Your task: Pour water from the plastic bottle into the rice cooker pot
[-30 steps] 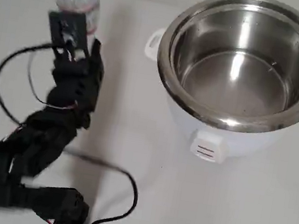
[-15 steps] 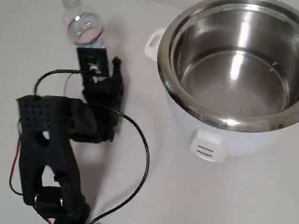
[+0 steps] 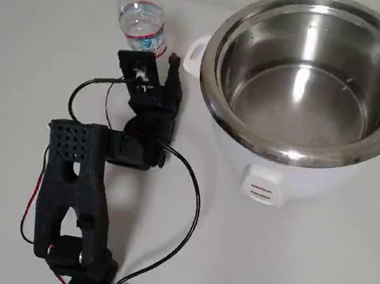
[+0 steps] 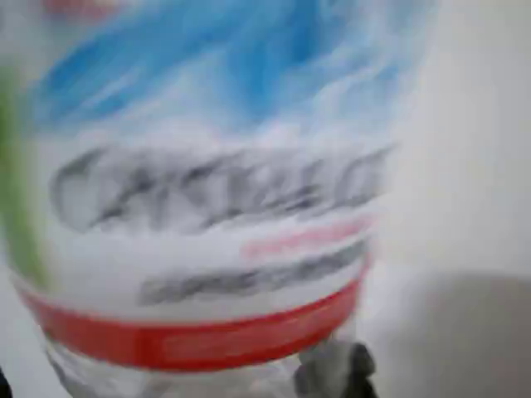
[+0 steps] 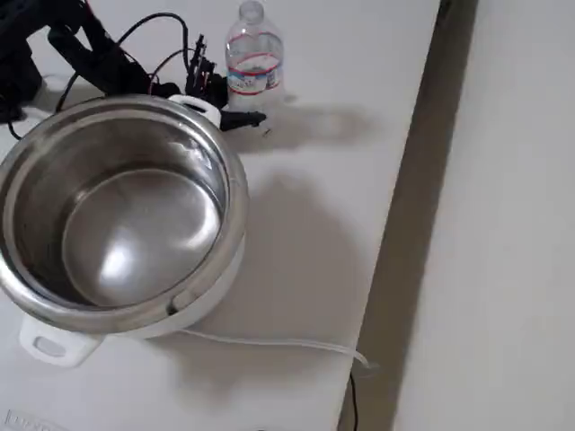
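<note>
Capless plastic bottle (image 3: 143, 21) upright, left of shiny empty rice cooker pot (image 3: 311, 75)

Overhead view looks straight down on your table (image 3: 299, 277). Fixed view looks from cooker side, high, angled across table toward arm (image 5: 81, 49). Wrist view sits pressed close against plastic bottle (image 4: 207, 232) label, blurred. Overhead and fixed views share rice cooker pot (image 3: 311, 75), bottle, arm.

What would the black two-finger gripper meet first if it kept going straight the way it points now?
The small clear plastic bottle with the white-blue label and red bands. In the overhead view the gripper points up the picture at its base, already beside or around it; whether the fingers touch it cannot be told.
</note>
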Motion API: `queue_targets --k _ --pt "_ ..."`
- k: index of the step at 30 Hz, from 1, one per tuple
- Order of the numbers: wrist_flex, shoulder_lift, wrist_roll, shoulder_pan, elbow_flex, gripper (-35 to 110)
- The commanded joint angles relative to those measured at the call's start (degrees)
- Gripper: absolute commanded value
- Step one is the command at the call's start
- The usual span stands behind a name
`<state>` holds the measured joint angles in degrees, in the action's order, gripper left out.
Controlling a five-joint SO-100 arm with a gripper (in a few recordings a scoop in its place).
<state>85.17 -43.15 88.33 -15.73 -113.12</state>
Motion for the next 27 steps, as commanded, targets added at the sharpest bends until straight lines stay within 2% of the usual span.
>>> queue_targets --k 1,9,27 --pt "7.56 -10.55 -2.02 -3.43 -12.83 44" --pt "10.99 -21.97 -5.80 -3.43 -30.23 44" --pt "10.72 -27.07 -10.90 1.05 -37.88 44"
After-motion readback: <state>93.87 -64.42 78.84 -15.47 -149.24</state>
